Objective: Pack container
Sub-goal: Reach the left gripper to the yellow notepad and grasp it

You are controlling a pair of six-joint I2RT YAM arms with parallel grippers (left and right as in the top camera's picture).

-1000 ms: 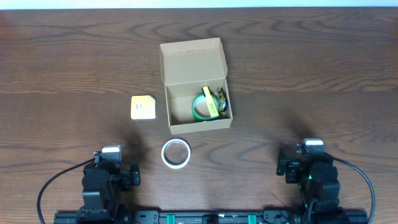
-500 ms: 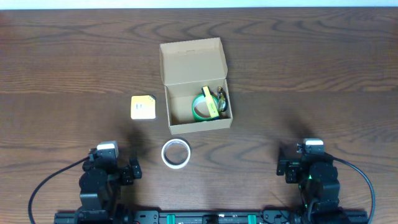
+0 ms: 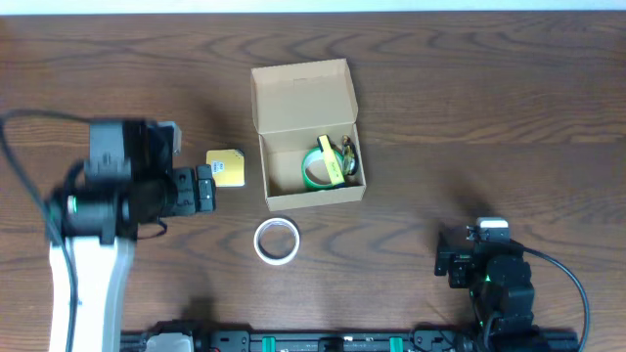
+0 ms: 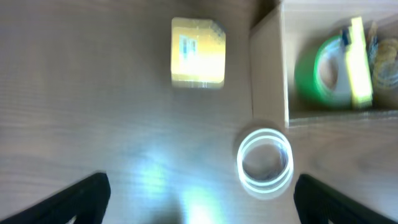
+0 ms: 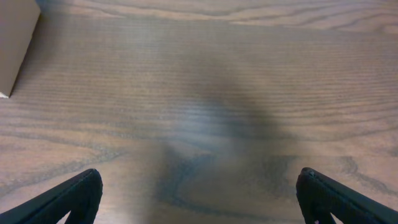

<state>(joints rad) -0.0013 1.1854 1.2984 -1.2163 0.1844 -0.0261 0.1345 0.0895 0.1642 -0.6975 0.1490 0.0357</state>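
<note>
The container (image 3: 301, 96) is a tan cardboard box standing open, its flap lid folded back. A green tape roll (image 3: 315, 168) and a yellow item lie inside. It shows at the right of the left wrist view (image 4: 268, 68), with the green roll (image 4: 326, 71) in it. A white tape ring (image 3: 260, 242) lies in front of the box and a yellow square pad (image 3: 225, 168) to its left. My left gripper (image 3: 203, 188) hangs open and empty, high above the table just left of the pad (image 4: 198, 51) and ring (image 4: 241, 165). My right gripper (image 3: 455, 262) is open and empty, low at the front right.
The dark wooden table (image 3: 489, 117) runs in all directions. A corner of the box (image 5: 15, 43) shows at the top left of the right wrist view. The arm bases and cables sit along the front edge.
My left arm has lifted from its rest at the front left and swung forward to beside the yellow pad. The right arm, box, pad and ring have not moved.
</note>
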